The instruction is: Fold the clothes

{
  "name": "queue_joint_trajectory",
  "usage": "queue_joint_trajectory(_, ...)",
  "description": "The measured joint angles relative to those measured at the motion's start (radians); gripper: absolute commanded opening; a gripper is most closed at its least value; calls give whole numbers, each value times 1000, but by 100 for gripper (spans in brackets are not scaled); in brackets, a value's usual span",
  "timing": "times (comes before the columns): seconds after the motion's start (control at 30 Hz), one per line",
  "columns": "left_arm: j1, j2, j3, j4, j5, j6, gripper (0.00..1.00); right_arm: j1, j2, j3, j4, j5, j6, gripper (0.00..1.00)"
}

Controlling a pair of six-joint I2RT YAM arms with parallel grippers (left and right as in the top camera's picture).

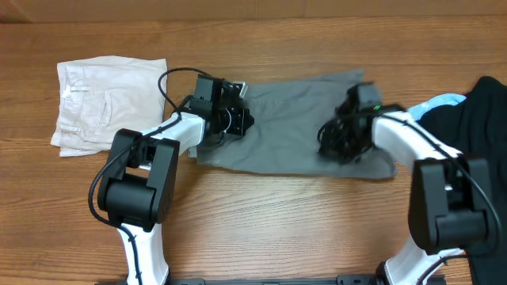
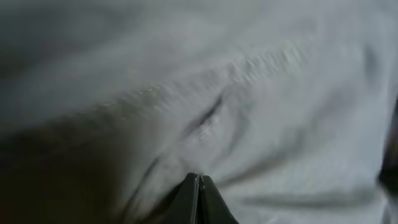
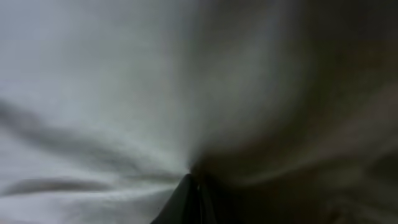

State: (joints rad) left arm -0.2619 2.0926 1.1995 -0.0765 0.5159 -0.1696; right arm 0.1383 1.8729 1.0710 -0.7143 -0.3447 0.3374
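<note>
Near the desk's middle, the left pincer [image 1: 236, 120] presses down on the left end of the grey shorts [image 1: 293, 119]. In its wrist view the fingers [image 2: 188, 202] meet tip to tip, closed on a pinch of grey cloth, and creases run out from the tips. Toward the right edge, the right pincer [image 1: 342, 141] sits on the shorts' right end. Its fingers [image 3: 183, 204] are likewise closed together on the fabric, and folds fan away from them. Between the two pincers the shorts lie spread across the desk [image 1: 277, 229], long side running left to right, nearer the far edge than the near one. Cream shorts [image 1: 111, 99] lie folded by the far left corner, apart from the grey pair. A black garment [image 1: 485, 119] is heaped at the right edge, and a blue garment [image 1: 445, 101] shows at its far left side, near the grey shorts' right end.
</note>
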Motion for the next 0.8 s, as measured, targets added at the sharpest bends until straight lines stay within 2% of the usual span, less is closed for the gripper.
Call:
queue_joint_trajectory(0.27,92,1,18,28,-51,-37,4,-26,-30,-73,82,-32,41,4)
queue_joint_trajectory(0.37,172,9,52,-19,-47,-39,12,-31,-30,-68,66,-39,32,4)
queue_joint_trajectory(0.47,249,14,122,-116,3,-41,17,-33,-30,-43,-16,-25,-3,5)
queue_joint_trajectory(0.6,293,3,232,-291,66,-18,16,-34,-41,-5,-126,37,-71,5)
queue_joint_trajectory(0.63,292,-7,248,-332,79,-7,13,-35,-53,6,-135,50,-82,5)
queue_joint_trajectory(0.8,243,-110,268,-524,116,74,18,-40,-167,92,-83,87,-106,4)
